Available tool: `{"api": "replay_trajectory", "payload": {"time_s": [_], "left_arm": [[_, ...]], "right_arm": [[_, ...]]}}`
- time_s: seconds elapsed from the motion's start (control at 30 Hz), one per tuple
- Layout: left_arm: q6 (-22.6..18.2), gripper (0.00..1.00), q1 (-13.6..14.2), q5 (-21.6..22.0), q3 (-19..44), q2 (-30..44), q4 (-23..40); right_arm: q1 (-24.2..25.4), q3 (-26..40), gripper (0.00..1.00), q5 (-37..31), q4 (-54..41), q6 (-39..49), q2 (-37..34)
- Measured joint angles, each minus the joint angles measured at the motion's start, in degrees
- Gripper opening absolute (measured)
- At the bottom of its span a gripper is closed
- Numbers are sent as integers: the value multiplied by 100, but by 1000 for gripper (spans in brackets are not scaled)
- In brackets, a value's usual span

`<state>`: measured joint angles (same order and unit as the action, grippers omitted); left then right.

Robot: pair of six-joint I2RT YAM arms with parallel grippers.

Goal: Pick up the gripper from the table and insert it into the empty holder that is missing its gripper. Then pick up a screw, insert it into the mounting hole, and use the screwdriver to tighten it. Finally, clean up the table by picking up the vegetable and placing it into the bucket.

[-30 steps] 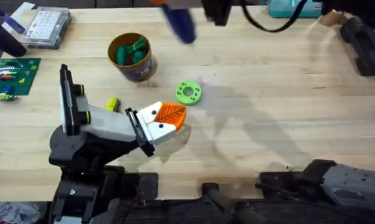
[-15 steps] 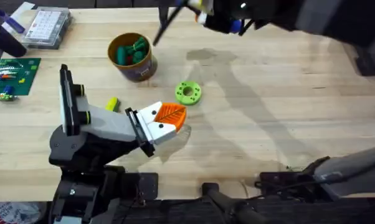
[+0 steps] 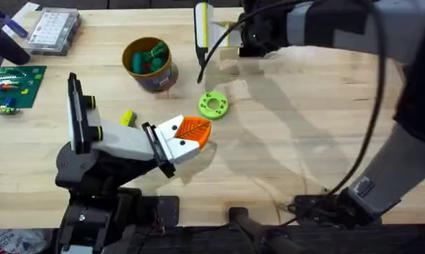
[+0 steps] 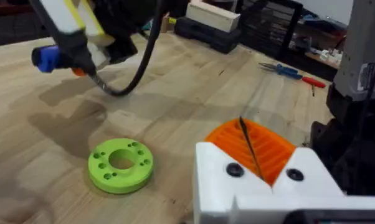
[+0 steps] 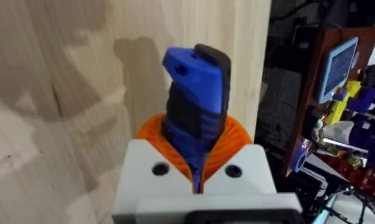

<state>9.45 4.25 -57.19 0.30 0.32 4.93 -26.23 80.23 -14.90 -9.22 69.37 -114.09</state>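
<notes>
The right gripper (image 5: 197, 163) pinches the blue screwdriver (image 5: 196, 106) above the table (image 3: 304, 127), beyond the green disc (image 3: 213, 105). The left gripper (image 3: 188, 137), beside the disc, has its orange pads pressed together.

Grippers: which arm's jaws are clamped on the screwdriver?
The right gripper: its orange-padded jaws are shut on the blue screwdriver, far across the table. The left gripper, near the green disc, holds nothing.

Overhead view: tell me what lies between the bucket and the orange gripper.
Bare table on the straight line. The green disc sits just off it to the right and the small yellow piece to the left, as the overhead view shows.
</notes>
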Motion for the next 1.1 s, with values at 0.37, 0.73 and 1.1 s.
{"api": "replay_trajectory", "payload": {"time_s": [0.37, 0.73, 1.1], "left_arm": [[0, 12, 0, 0, 0, -1, 0], [0, 12, 0, 0, 0, -2, 0], [0, 12, 0, 0, 0, -2, 0]], "right_arm": [[56, 57, 251, -60, 254, 498, -600], [82, 229, 994, -111, 364, 612, -588], [80, 229, 994, -133, 362, 611, -588]]}}
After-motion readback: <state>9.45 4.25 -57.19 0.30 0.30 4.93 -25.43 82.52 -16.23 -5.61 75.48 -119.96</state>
